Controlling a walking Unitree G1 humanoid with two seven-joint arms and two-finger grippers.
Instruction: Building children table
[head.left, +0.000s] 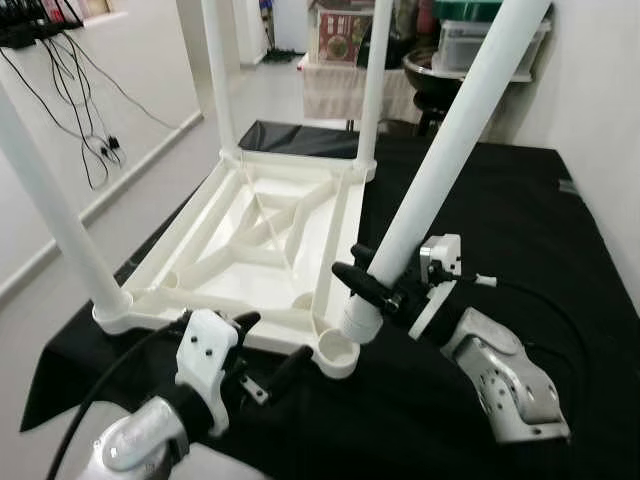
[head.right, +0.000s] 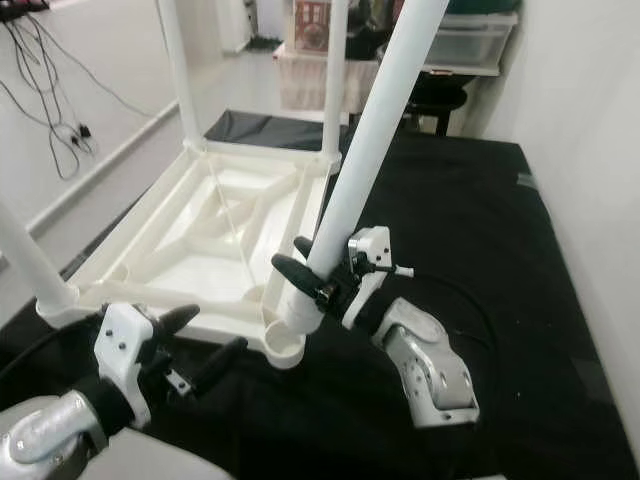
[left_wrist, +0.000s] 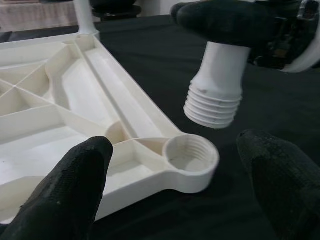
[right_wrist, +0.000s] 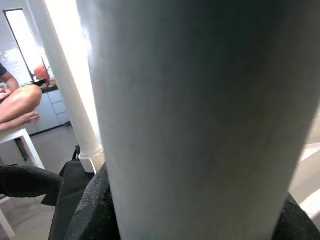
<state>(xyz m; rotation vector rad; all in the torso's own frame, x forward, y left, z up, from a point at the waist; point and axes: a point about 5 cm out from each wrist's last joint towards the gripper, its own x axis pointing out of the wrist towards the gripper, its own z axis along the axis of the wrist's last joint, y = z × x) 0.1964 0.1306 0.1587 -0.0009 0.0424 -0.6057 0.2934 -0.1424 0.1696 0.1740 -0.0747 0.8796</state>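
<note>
— Where's the children's table (head.left: 250, 240)?
— Lying upside down on a black cloth (head.left: 520, 230), ribbed underside facing up. Three white legs (head.left: 222, 75) already standing upright from three corners.
— And the fourth leg (head.left: 440, 170)?
— Clamped in the right pincer (head.left: 375, 290), black fingers closed around it near the lower end. Held tilted, top leaning away toward the far right. Threaded end (left_wrist: 214, 102) hanging just above the empty corner socket (left_wrist: 191, 156), slightly off to one side, not touching it.
— Socket itself?
— Round, threaded inside, at the near right corner of the upturned table, right at the cloth's surface.
— Left pincer (head.left: 268, 350)?
— Low at the near edge, just beside that same corner. Fingers (left_wrist: 75, 185) spread apart, holding nothing, one on either side of the socket as seen from the left wrist.
— Anything from the right wrist?
— Mostly the pale shaft of the gripped leg up close, black pads pressed against it. Behind, another upright leg and part of a seated person (right_wrist: 17, 102) at the far side of the room.
— Surroundings?
— Dangling cables (head.left: 70, 90) along the wall on the left, storage boxes (head.left: 470, 40) and clutter beyond the far end of the cloth.
</note>
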